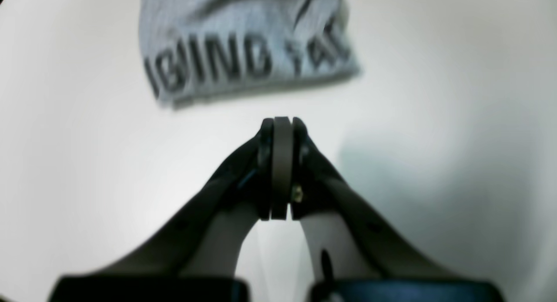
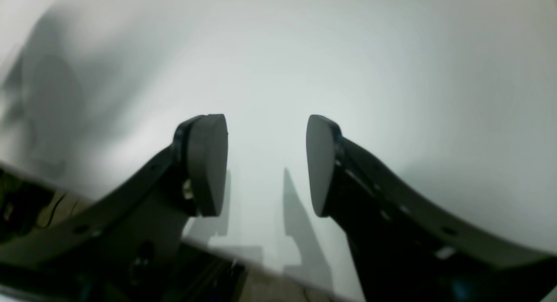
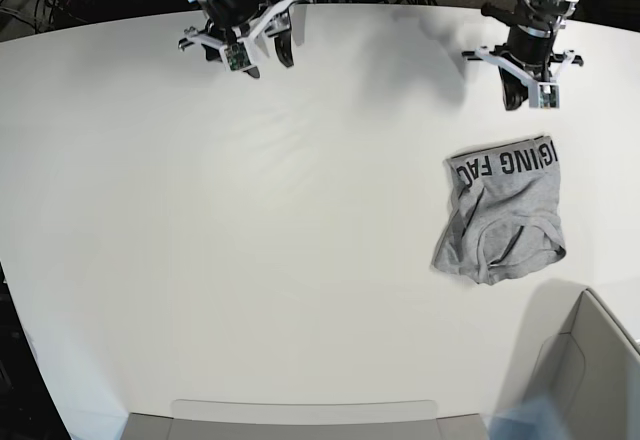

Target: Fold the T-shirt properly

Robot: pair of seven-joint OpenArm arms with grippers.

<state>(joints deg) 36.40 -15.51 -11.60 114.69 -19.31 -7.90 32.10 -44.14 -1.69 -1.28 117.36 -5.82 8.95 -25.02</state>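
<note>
from my seat i see the left fingers [image 1: 283,162] pressed together, pad against pad, with nothing between them. they hang over bare white table [image 3: 250,260] at the far edge, on the right side of the base view [image 3: 528,95].

the right fingers [image 2: 206,162] stand wide apart and hold nothing; only table surface and their own shadows show between them. that arm sits at the far edge too, on the left of the base view [image 3: 250,55], well apart from the other arm.

the only cloth i can find is a small grey garment [image 3: 505,210] with a black-lettered band, lying crumpled on the table just in front of the left fingers; its lettered band faces them in the left wrist view [image 1: 248,45], close but not touching.

i cannot find the t-shirt in any of my views, so i can't tell where it is.

a grey box [image 3: 590,370] stands at the near right corner.
</note>
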